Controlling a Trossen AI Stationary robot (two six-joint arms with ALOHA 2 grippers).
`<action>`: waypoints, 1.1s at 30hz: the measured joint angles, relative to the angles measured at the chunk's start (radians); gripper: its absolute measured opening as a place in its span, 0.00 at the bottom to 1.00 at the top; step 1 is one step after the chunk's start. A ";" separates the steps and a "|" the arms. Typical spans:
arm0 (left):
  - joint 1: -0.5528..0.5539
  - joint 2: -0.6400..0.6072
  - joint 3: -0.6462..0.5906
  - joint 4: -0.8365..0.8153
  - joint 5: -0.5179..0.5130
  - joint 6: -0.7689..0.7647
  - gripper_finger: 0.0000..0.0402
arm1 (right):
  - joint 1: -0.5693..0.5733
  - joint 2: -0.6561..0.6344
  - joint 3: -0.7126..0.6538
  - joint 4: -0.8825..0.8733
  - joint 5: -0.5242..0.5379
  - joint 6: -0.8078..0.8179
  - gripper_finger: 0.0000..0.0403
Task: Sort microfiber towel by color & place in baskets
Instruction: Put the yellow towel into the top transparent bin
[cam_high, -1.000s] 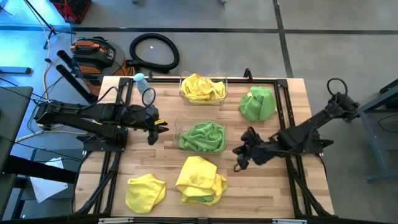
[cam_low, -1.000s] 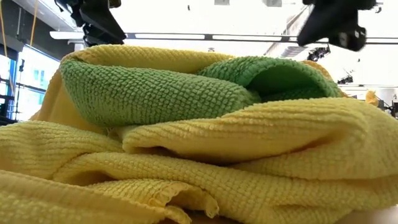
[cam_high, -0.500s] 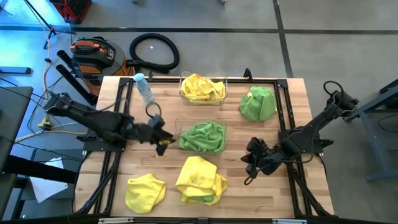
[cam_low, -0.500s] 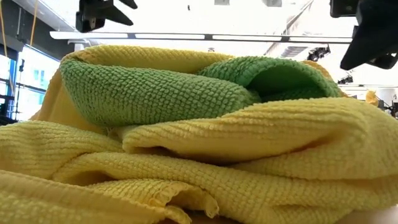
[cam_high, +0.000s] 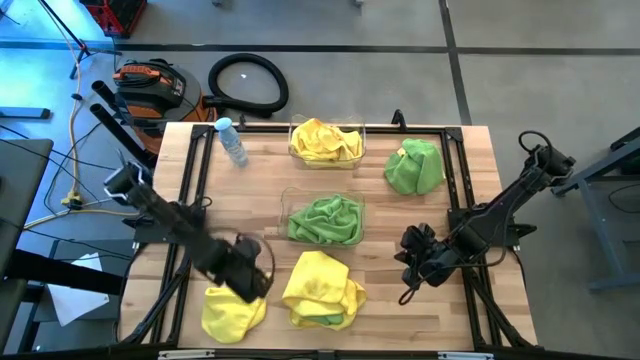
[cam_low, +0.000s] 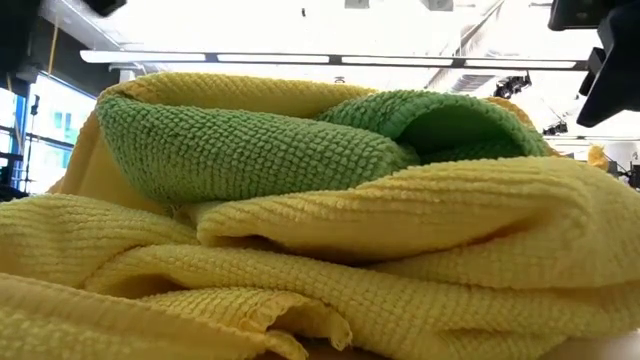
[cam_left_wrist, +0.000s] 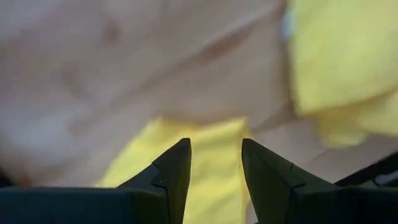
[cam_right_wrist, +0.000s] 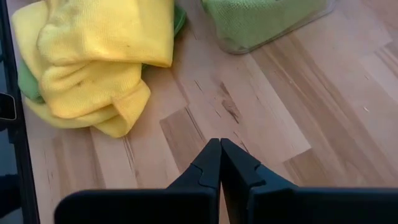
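The high view shows two clear baskets: the far one (cam_high: 357, 135) holds a yellow towel (cam_high: 325, 142), the middle one (cam_high: 285, 205) a green towel (cam_high: 325, 220). A loose green towel (cam_high: 415, 165) lies at the far right. A yellow towel wrapped around a green one (cam_high: 322, 290) lies near the near edge and fills the low view (cam_low: 320, 250). Another yellow towel (cam_high: 232, 312) lies near left. My left gripper (cam_high: 252, 280) (cam_left_wrist: 216, 146) hovers open over that towel (cam_left_wrist: 205, 168). My right gripper (cam_high: 405, 292) (cam_right_wrist: 220, 144) is shut over bare wood, right of the pile (cam_right_wrist: 93, 56).
A small clear bottle with a blue cap (cam_high: 232, 142) stands at the far left of the table. Black frame rails (cam_high: 180, 250) run along both table sides. Bare wood (cam_high: 400, 320) lies between the pile and the right rail.
My left gripper has swept from beside the middle basket's left wall toward the near edge, ending over the near-left yellow towel. My right gripper has drawn back toward the table's right and near edge, away from the middle basket. The towels have stayed put.
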 joint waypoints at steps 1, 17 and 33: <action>-0.023 0.021 0.000 0.000 0.023 -0.065 0.33 | 0.000 0.000 0.000 0.000 0.000 0.000 0.00; -0.225 0.258 -0.001 0.091 0.140 -0.465 0.33 | 0.000 0.000 0.000 -0.001 0.000 -0.027 0.00; -0.207 0.372 0.002 0.161 0.145 -0.429 0.31 | 0.000 0.000 0.001 -0.008 0.001 -0.034 0.00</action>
